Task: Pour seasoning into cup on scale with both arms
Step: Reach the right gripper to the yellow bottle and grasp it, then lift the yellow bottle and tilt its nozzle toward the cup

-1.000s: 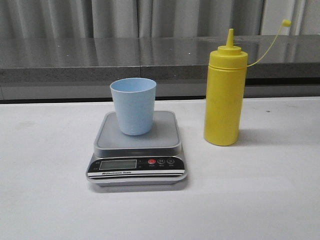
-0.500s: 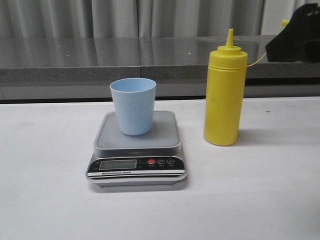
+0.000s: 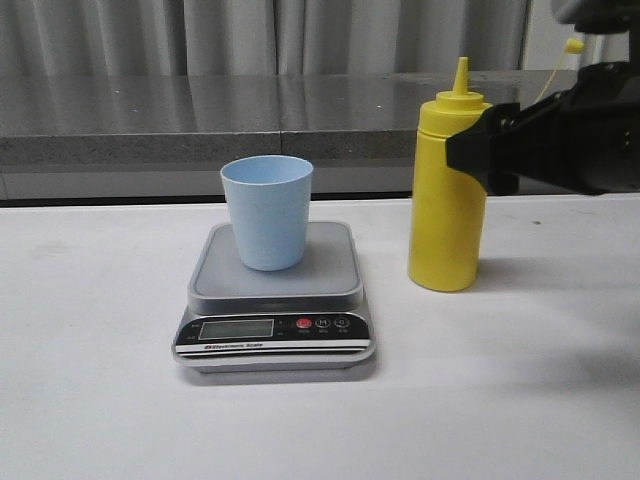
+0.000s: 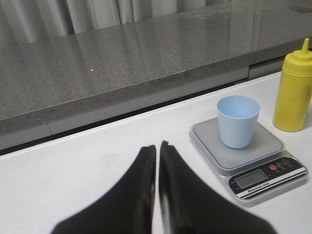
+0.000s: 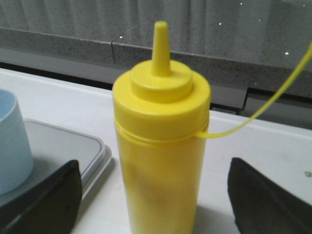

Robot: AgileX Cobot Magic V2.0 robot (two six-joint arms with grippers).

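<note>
Standing upright on the white table (image 3: 90, 400) just to the right of the flat silver-grey digital kitchen scale (image 3: 275, 300), the tall yellow plastic squeeze bottle (image 3: 447, 190) keeps its long axis vertical, its pointed nozzle up and its thin tethered cap trailing off to the far side from the scale. The bulky black right gripper (image 3: 480, 150) is level with the bottle's upper body, on the side away from the scale; in the right wrist view its two black fingers (image 5: 41, 202) stand wide apart with the bottle centred between them and clear table showing on both sides, so it holds nothing and is not touching the bottle. The next move likely calls for a short straight advance and a squeeze across the bottle's body. The right arm is plainly the nearer one. The left gripper (image 4: 157, 151) hangs on the opposite side of the scale, well apart from it, its fingers pressed almost together and empty. The small pale blue plastic tumbler (image 3: 266, 210) sits upright on the scale's platform, empty as far as can be seen.
</note>
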